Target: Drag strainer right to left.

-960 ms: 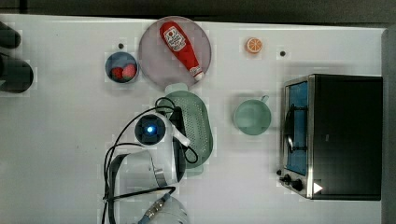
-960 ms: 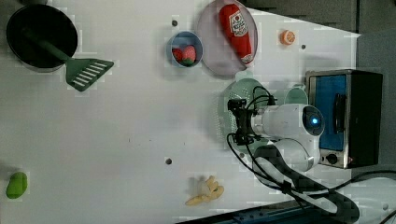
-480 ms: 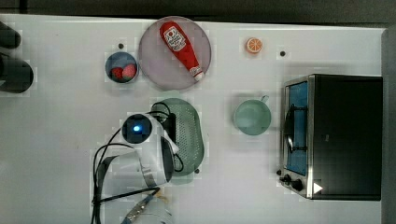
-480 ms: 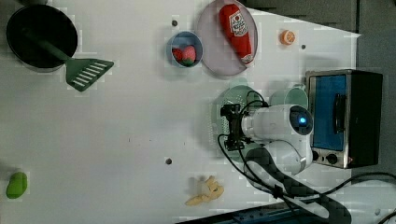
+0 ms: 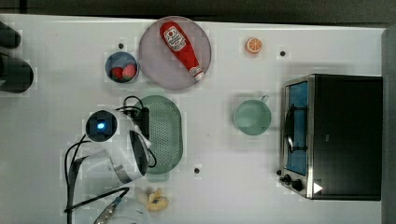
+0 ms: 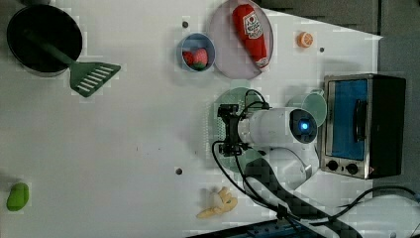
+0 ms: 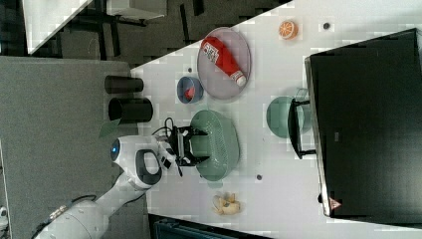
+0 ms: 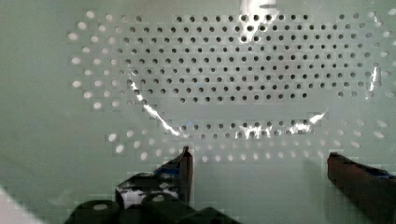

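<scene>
Reaching into the pale green oval plastic strainer (image 5: 163,133), the black two-finger claw (image 7: 195,145) sits w/ its fingers spread apart inside the bowl, pinching nothing; in the wrist view both fingertips (image 8: 186,161) hover over the perforated floor (image 8: 224,79), close to the sloping wall. The strainer lies mid-bench on the white bench (image 5: 224,186), just below the large grey round plate (image 5: 154,70) carrying the red plastic ketchup bottle (image 5: 180,46) in the top view, its long axis running top-to-bottom in the top view, i.e. across the drag direction. The white Franka arm (image 5: 121,149) stands on the top view's left of the strainer, so the claw enters from that side and the strainer's bulk lies on the claw's far side (towards the round green cup (image 5: 252,116) and the black toaster oven (image 5: 336,135)). Judging from this, the drag towards the top view's left means pulling the strainer sideways across the bench, prob. w/ a finger hooked on the wall. Open room: bare bench to the top view's left, past the arm. The small blue bowl of red strawberries (image 5: 121,67) is near the strainer's upper end and the yellow banana-like toy (image 5: 156,200) near its lower end, both close enough to clip if the oval yaws.
</scene>
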You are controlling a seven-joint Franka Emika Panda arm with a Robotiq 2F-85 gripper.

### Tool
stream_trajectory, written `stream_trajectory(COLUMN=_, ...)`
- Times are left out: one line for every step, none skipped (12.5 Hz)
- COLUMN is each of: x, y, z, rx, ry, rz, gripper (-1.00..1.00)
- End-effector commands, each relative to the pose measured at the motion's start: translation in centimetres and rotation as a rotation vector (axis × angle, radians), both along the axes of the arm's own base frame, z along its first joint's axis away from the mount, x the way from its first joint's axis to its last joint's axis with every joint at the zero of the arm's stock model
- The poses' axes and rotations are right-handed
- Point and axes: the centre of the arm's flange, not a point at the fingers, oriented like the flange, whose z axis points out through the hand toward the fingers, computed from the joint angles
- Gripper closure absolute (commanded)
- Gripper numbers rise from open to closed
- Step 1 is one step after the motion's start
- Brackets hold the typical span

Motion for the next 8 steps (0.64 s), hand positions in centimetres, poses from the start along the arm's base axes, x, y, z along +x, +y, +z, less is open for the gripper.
stream_trajectory(x=-0.9, y=3.7, z=1.1, rx=0.022, ry=0.016, rz=-0.045, gripper=-1.0)
stream_trajectory(x=-0.9, y=4.4, z=1.1, rx=0.025, ry=0.015, rz=-0.036, gripper=-1.0)
stream_trajectory(x=-0.9, y=5.1, z=1.0, rx=0.031, ry=0.013, rz=-0.031, gripper=-1.0)
stream_trajectory(x=-0.8, y=5.8, z=1.0, rx=0.039, ry=0.014, rz=-0.033, gripper=-1.0)
stream_trajectory(x=-0.7, y=6.6, z=1.0, rx=0.049, ry=0.013, rz=-0.033, gripper=-1.0)
stream_trajectory(x=-0.7, y=7.4, z=1.0, rx=0.057, ry=0.015, rz=-0.034, gripper=-1.0)
stream_trajectory(x=-0.6, y=8.2, z=1.0, rx=0.067, ry=0.014, rz=-0.037, gripper=-1.0)
stream_trajectory(x=-0.4, y=9.1, z=1.1, rx=0.079, ry=0.012, rz=-0.04, gripper=-1.0)
